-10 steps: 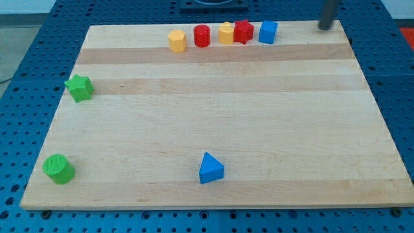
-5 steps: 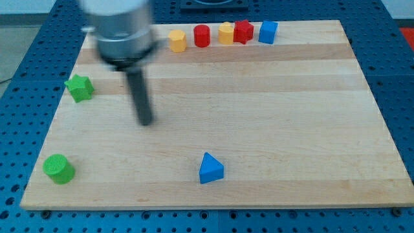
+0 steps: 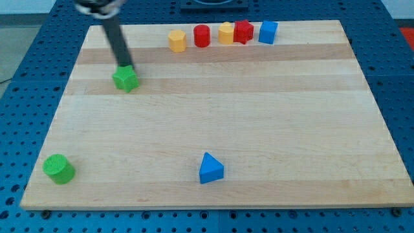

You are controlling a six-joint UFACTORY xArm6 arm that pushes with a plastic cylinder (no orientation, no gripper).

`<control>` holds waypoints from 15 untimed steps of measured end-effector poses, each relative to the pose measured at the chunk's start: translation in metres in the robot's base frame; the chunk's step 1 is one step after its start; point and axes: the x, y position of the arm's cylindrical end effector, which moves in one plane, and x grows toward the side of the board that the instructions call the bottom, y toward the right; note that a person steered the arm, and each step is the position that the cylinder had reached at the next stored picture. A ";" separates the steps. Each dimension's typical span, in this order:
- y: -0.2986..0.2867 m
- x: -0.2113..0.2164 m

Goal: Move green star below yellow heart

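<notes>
The green star (image 3: 126, 79) lies on the wooden board (image 3: 259, 116), in its upper left part. My tip (image 3: 123, 66) is at the star's upper edge, touching it or nearly so; the rod slants up to the view's top left. Two yellow blocks stand in the row along the top edge, one at the row's left end (image 3: 176, 40) and one further right (image 3: 226, 32). I cannot tell which of them is the heart. The star is to the left of and below the left yellow block.
The top row also holds a red cylinder (image 3: 202, 35), a red block (image 3: 243, 30) and a blue block (image 3: 268, 31). A blue triangle (image 3: 210, 168) lies at the bottom centre. A green cylinder (image 3: 59, 168) stands at the bottom left.
The green star has slid to the right and slightly up from the board's left edge. The rod has swung from the top right across the board to the star's upper side.
</notes>
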 end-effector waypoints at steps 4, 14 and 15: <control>-0.109 0.053; 0.089 0.049; 0.108 0.011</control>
